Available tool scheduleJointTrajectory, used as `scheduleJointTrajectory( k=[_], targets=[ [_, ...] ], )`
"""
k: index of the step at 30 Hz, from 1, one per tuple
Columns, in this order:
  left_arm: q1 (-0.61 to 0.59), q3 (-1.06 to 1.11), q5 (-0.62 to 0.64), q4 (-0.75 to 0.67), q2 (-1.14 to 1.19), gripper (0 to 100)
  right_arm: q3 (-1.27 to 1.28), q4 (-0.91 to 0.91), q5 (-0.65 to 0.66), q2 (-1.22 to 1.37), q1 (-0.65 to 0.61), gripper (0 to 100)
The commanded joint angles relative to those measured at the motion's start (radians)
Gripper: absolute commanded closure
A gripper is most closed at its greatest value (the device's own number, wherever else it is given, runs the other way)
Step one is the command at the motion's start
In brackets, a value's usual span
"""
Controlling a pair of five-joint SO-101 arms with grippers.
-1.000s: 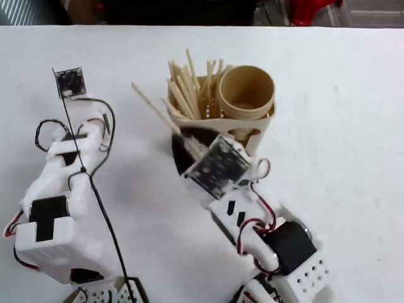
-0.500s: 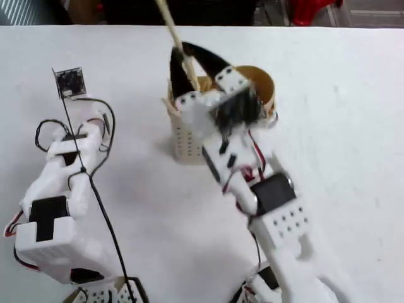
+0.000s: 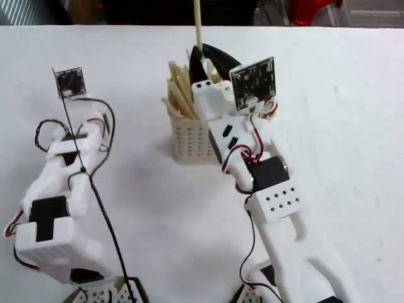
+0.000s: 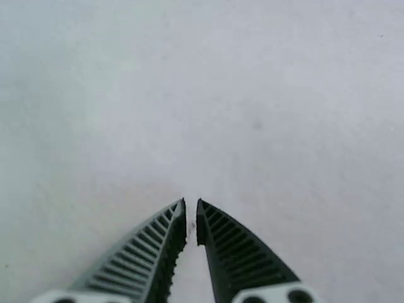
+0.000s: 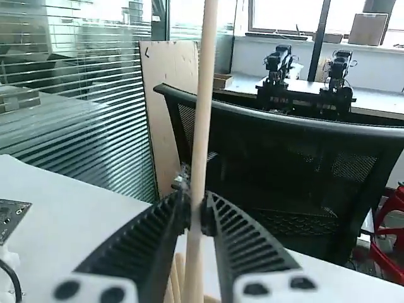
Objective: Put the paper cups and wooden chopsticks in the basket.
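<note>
The white perforated basket [image 3: 192,140] stands at the table's middle with several wooden chopsticks [image 3: 180,95] sticking up out of it. My right gripper [image 3: 203,58] hovers over the basket, shut on one wooden chopstick [image 3: 197,22] held upright; in the right wrist view that chopstick [image 5: 203,126] runs up between the fingers of my right gripper [image 5: 194,213]. The arm hides the paper cup in the basket. My left gripper [image 4: 190,218] rests over bare white table at the left, fingers nearly together with nothing between them.
The left arm [image 3: 60,183] lies folded at the table's left with its cable and a small circuit board [image 3: 69,81]. A black mesh chair [image 5: 297,170] stands beyond the table's far edge. White table stretches free on the right.
My right arm lifted the chopstick from beside the basket, swung it up over the basket and turned it from slanted to upright. The left arm stayed still.
</note>
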Motion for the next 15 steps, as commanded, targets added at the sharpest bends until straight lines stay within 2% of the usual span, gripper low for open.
scheduleJointTrajectory(
  k=[1,7,15],
  targets=[
    [0.012,-0.044,-0.015,-0.02,-0.007,95,-0.011,-0.025,-0.011,0.001,0.008,95.6],
    [0.012,-0.044,-0.015,-0.02,-0.007,95,-0.012,-0.019,-0.014,0.001,0.008,82.7],
    [0.012,-0.044,-0.015,-0.02,-0.007,95,-0.008,-0.016,-0.011,0.001,0.01,87.9]
  ],
)
